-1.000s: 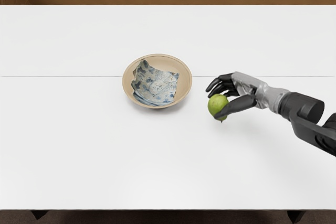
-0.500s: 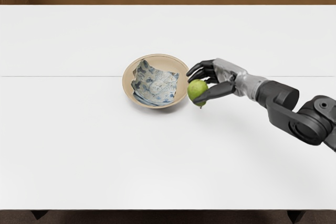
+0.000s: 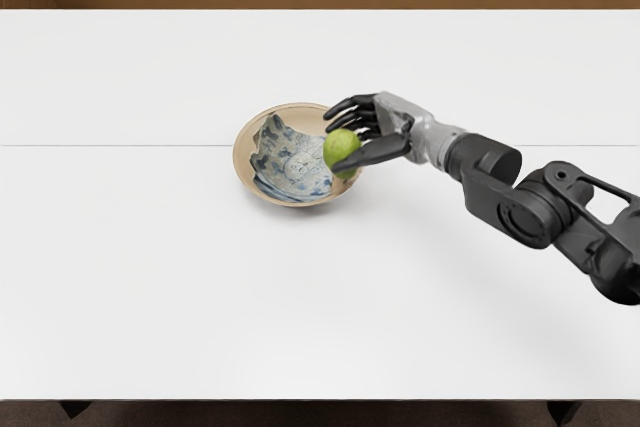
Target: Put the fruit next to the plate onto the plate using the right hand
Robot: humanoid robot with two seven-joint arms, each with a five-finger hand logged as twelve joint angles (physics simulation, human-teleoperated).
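Head view: right robot hand [image 3: 372, 127] clamped on green fruit [image 3: 341, 151], thumb below, fingers curled over top, grip probably chosen so round fruit cannot roll out. Fruit is over right inner edge of plate [image 3: 247, 137]; seems not yet resting on it, height hard to judge. Arm comes in low from right, likely for gentle release. Plate stands on white counter [image 3: 180, 287]. Count: one fruit, one plate, one robot hand visible; left one not seen.
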